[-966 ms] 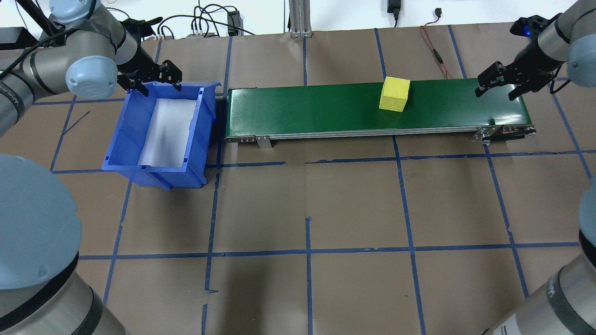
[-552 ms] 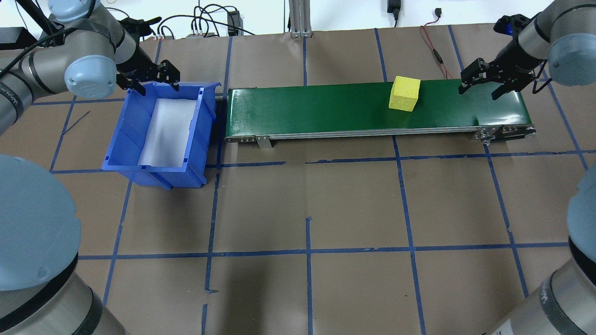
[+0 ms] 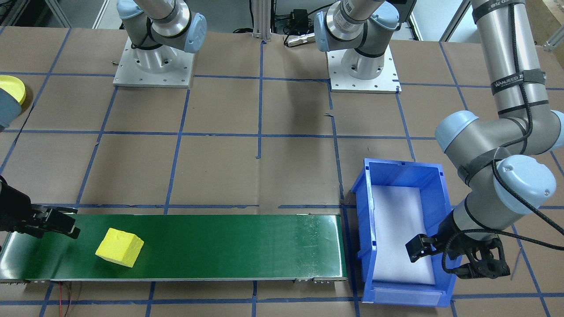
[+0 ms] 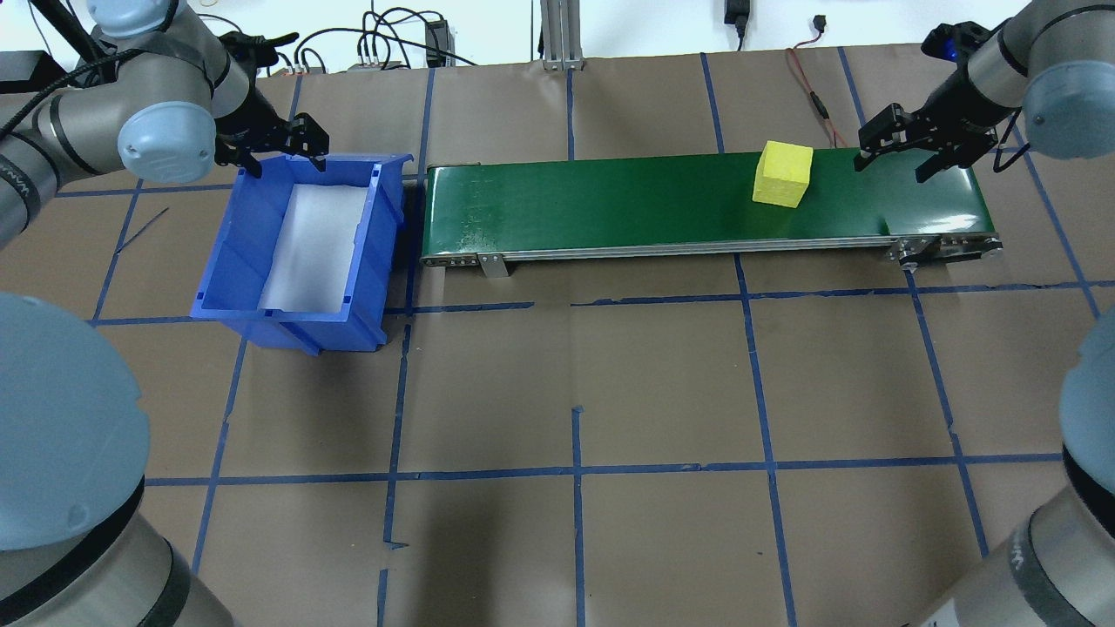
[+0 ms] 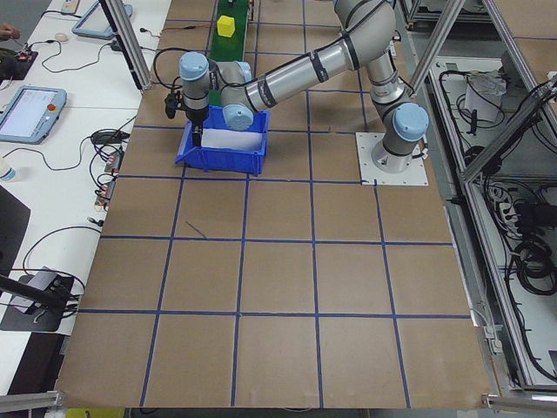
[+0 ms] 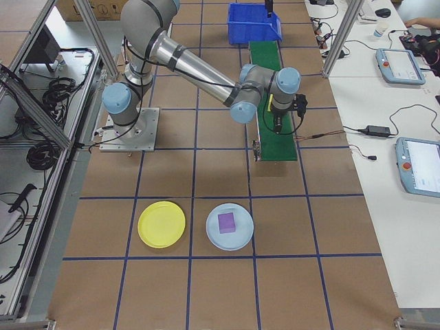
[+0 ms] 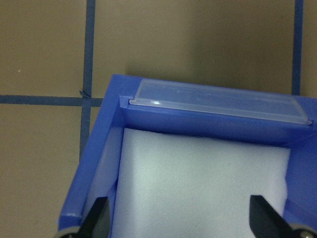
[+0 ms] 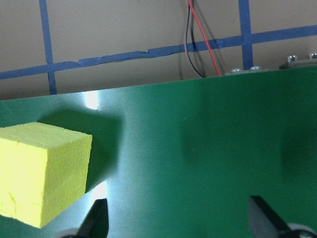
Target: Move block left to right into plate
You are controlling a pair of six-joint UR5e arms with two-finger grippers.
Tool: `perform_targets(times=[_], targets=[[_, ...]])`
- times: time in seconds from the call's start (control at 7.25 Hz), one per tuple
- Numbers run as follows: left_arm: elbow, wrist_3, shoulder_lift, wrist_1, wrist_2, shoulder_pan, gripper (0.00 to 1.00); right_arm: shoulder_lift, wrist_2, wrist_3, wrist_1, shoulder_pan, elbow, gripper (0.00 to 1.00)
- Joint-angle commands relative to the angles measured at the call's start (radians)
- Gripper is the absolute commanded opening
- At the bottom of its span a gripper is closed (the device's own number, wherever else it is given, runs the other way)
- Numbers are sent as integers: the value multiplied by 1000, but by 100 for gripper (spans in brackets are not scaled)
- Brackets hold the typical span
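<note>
Nearest the robot, off its right side, the round, shallow, bright yellow plastic plate lies bare on the paper-covered desk. Beside it a pale blue round plate already carries a purple block; the yellow one looks like the drop point waiting to be filled.

Farther out, the long green conveyor belt runs across the desk, carrying the yellow foam cube toward the robot's right. The cube sits flat on the belt near its right end, touching nothing else, well apart from the plate.

The right end effector hangs low over that end, jaws spread and empty, just beyond the cube; in its wrist view the cube lies off to one side, not yet between the fingers. It appears posted there to catch the cube on arrival.

At the belt's other end, the left end effector, also open and empty, hovers over the far rim of the blue rectangular plastic bin, whose white foam liner shows nothing on it.
</note>
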Motion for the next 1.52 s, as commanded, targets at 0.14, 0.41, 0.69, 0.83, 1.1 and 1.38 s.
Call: perform_targets(times=[0.14,0.41,0.69,0.83,1.1,1.38], targets=[[0,5,3,0,15,2,100,0,33,2,-14,2,-1,100],[0,5,8,0,17,5,100,6,21,70,-16,35,-10,100],[0,5,9,0,17,8,100,32,16,132,-16,43,-33,100],[-3,5,12,0,17,9,100,49,5,133,-16,45,-48,100],[-5,6,12,0,17,9,100,62,-12,135,-19,46,-59,100],[-6,6,12,0,17,12,100,76,-12,152,-17,46,-80,100]])
